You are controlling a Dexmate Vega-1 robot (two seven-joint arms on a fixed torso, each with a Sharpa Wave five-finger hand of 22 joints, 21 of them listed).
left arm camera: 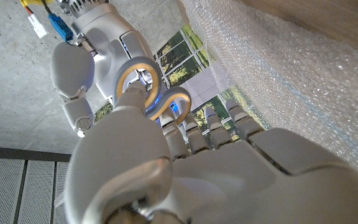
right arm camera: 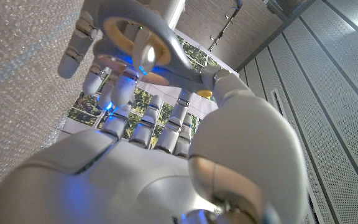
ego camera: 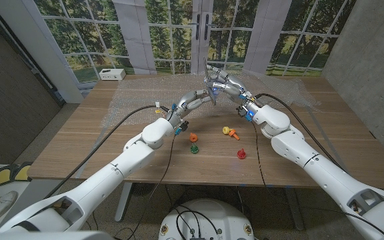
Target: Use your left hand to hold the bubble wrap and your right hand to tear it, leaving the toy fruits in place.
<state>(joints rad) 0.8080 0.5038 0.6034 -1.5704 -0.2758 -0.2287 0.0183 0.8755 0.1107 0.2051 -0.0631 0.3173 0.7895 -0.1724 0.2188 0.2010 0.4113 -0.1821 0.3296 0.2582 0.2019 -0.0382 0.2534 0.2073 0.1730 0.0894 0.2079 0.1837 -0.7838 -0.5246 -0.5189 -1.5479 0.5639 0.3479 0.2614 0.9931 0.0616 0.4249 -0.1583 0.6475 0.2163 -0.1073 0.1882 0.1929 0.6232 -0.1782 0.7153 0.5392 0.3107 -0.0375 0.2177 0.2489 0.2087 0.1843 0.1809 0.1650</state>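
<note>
Meeting above mid-table, the left hand (ego camera: 204, 95) and right hand (ego camera: 227, 89) both pinch a raised fold of the bubble wrap (ego camera: 145, 100), whose sheet runs left-right along the far side. A sideways yank (likeliest risk) could sweep slack across the toy fruits (ego camera: 193, 138).
</note>
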